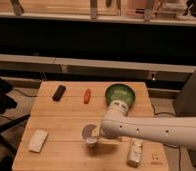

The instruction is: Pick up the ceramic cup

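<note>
Where the white arm (156, 131) crosses the near right part of the table (61, 125), it covers the gripper (98, 134), which sits at the right side of the ceramic cup (89, 135); only a pale sliver of one finger shows beside the cup wall. The gripper is open, and contact with the cup cannot be confirmed. The ceramic cup stands upright near the front middle of the table. It is small, round and plain white, with a greyish interior and no visible handle. Nearer than the cup and to its right lies a long white bottle (135, 152), partly covered by the arm. Left of the cup lies a flat white block (38, 140). Beyond the cup lie a small orange object (86, 96) and a dark oblong object (59, 92), neither identifiable. Beyond and right of the cup, the green bowl (121, 93) is partly hidden by the arm.
</note>
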You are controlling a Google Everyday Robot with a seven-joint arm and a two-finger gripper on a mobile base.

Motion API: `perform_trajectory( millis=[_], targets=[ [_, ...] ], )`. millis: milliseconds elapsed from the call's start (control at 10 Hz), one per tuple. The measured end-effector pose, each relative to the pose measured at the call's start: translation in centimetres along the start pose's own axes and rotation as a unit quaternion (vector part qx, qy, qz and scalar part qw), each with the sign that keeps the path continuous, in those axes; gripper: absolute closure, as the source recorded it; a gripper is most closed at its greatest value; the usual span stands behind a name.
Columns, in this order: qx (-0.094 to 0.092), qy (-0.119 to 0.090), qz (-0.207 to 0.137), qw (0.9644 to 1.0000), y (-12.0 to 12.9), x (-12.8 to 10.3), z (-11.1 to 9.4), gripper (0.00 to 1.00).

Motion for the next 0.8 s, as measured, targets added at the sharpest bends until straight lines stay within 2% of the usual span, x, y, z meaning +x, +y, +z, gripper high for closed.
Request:
perform_trajectory(
  millis=[400,800],
  targets=[
    [-0.002,-0.001,0.001,1.0000,0.09,-0.06,-0.20,0.20],
    [-0.004,-0.007,-0.002,1.0000,-0.10,0.03,0.61,0.21]
  ],
)
